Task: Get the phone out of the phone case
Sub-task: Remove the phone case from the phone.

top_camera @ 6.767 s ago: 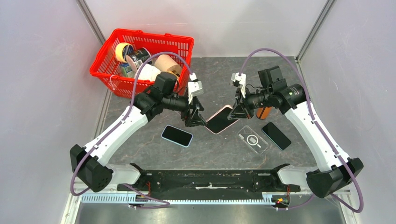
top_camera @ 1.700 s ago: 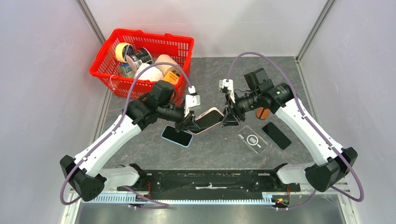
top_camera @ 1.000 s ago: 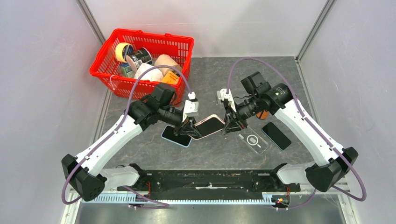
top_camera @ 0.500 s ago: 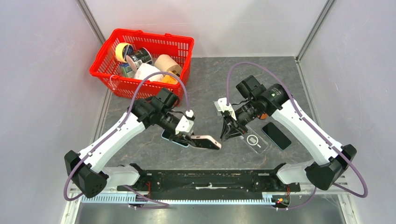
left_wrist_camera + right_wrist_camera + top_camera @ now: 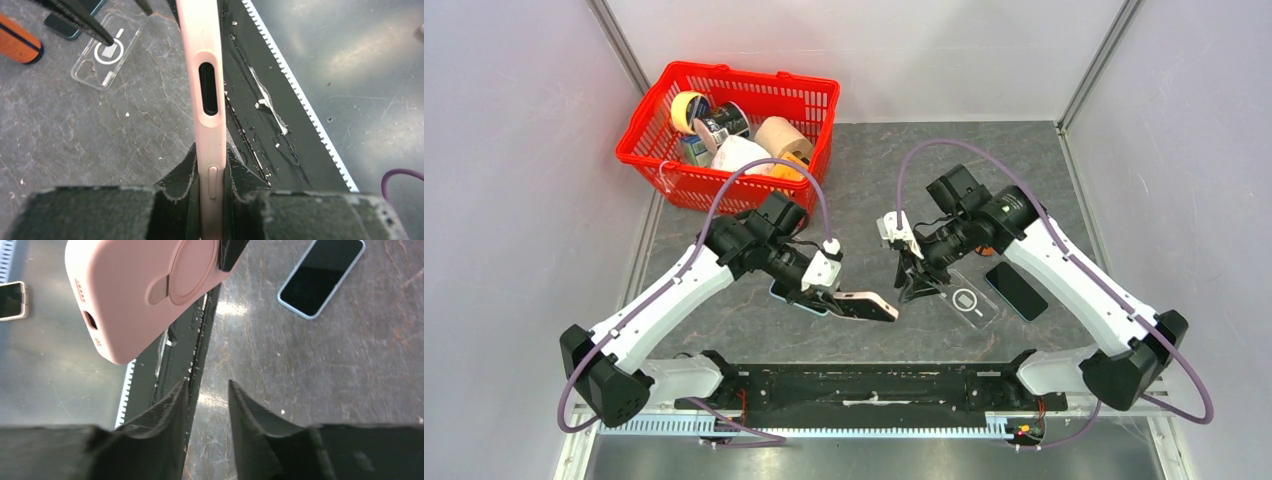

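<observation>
Pink phone case (image 5: pixel 207 75), phone seemingly inside, pinched edge-up between the left gripper (image 5: pixel 210 157) fingers; right gripper (image 5: pixel 207 385), jaws parted and empty just beside it, should hook the case lip and peel

Grey stone tabletop (image 5: pixel 874 150), pale walls (image 5: pixel 514 200)

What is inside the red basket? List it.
In the red basket: a yellow tape roll, a dark can, a brown paper roll, a white roll, a green box and an orange-yellow item. Whatever lies beneath them is covered.
</observation>
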Robot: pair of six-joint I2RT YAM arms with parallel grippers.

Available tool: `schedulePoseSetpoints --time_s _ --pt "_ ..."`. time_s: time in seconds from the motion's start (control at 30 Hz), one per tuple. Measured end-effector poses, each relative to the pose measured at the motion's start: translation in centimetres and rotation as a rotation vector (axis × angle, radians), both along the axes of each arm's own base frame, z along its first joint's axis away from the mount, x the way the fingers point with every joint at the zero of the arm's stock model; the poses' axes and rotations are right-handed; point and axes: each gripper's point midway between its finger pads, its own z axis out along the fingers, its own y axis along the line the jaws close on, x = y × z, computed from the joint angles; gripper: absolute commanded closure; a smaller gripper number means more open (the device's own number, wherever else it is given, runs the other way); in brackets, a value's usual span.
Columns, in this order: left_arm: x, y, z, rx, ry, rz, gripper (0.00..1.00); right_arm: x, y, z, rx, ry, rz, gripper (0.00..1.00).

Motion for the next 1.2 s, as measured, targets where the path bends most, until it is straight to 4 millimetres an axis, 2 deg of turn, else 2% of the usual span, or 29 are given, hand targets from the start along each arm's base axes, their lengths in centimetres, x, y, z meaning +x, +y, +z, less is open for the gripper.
schedulePoseSetpoints --time_s 0.13,0.2,0.37,0.6,0.8,1.0,1.13,1.2 --pt "1.0 -0.1 -0.1 -0.009 0.029 0.079 0.98 0.4 -1.1 -0.7 -0.034 -0.053 -0.076 0.39" --pt "1.6 -0.2 -0.1 -0.013 0.048 0.127 0.98 0.6 -1.5 -0.6 -0.04 -0.079 -0.112 0.35" --pt "3.3 -0.7 0.2 -0.024 0.092 0.242 0.98 1.7 -1.5 0.3 -0.027 -0.128 -0.186 0.29" --pt "5.6 -1.6 1.5 -0.053 0.156 0.397 0.98 2.6 -0.8 0.3 -0.023 -0.098 -0.238 0.29" --pt "5.6 -1.8 1.2 -0.056 0.205 0.426 0.98 3.0 -0.3 0.7 -0.009 -0.09 -0.242 0.37" --pt "5.1 -1.7 0.7 -0.053 0.227 0.415 0.98 3.1 -0.3 0.8 0.003 -0.092 -0.235 0.67" --pt "4.8 -1.7 0.8 -0.056 0.233 0.404 0.98 3.3 -0.2 0.9 0.011 -0.1 -0.224 0.77" --pt "4.8 -1.7 0.8 -0.056 0.233 0.404 0.98 3.2 -0.2 0.9 0.015 -0.099 -0.218 0.85"
